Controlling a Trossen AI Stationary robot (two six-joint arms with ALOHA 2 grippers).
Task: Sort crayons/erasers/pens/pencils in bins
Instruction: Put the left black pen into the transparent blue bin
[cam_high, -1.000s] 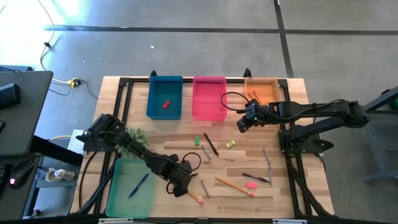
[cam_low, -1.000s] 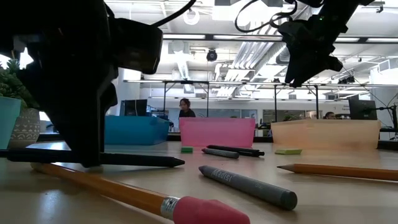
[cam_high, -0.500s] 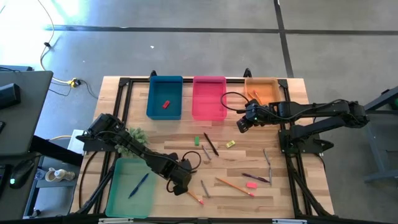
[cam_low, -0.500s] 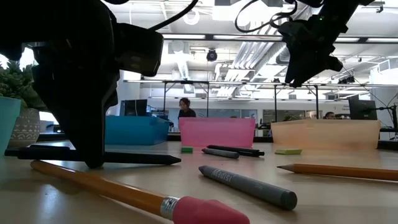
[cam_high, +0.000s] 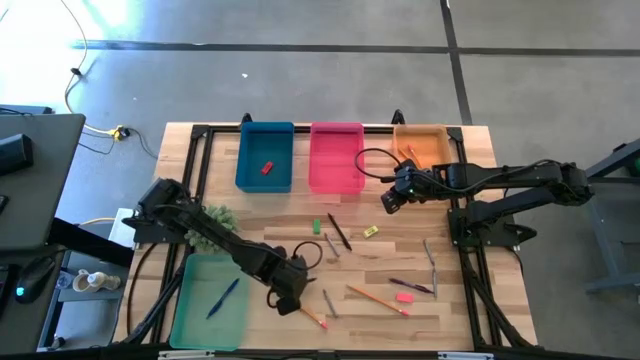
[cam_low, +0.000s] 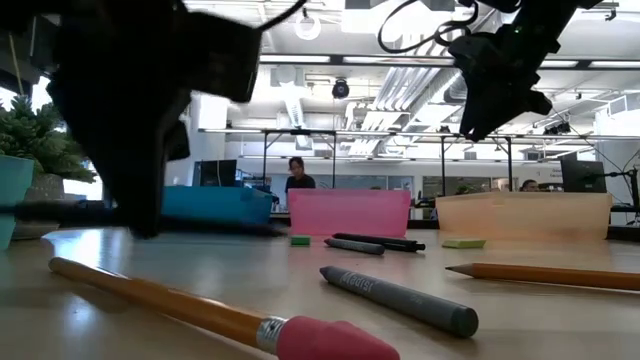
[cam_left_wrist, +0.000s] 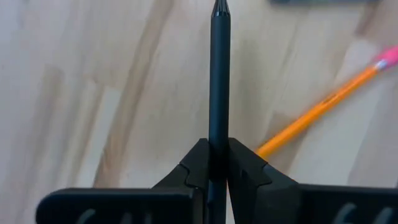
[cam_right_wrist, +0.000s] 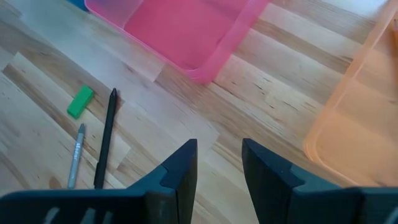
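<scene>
My left gripper (cam_high: 284, 297) is near the table's front edge, right of the light green bin (cam_high: 196, 322), and is shut on a black pen (cam_left_wrist: 219, 68). In the low view the pen (cam_low: 232, 228) hangs level just above the wood. An orange pencil (cam_left_wrist: 317, 112) lies on the table beneath it. My right gripper (cam_high: 389, 201) hovers open above the table in front of the pink bin (cam_high: 336, 160) and the orange bin (cam_high: 424, 148), with nothing between its fingers (cam_right_wrist: 180, 168). My left gripper pinches the black pen's shaft (cam_left_wrist: 219, 134) between its two fingers, about midway along its length. The fingers come from above, pointing steeply down, and lie across the pen. The pen is level and lifted clear of the table.
The blue bin (cam_high: 265, 140) holds a red eraser (cam_high: 266, 168); the green bin holds a blue pen (cam_high: 222, 297). Erasers, grey crayons, pens and pencils lie scattered over the table's middle and right, among them a pencil (cam_high: 377, 299) and a black pen (cam_high: 339, 232). A small plant (cam_high: 220, 216) stands left.
My left gripper has risen a little and has lifted the black pen off the table. The pen lay on the wood before and now hangs level, clear of it.
</scene>
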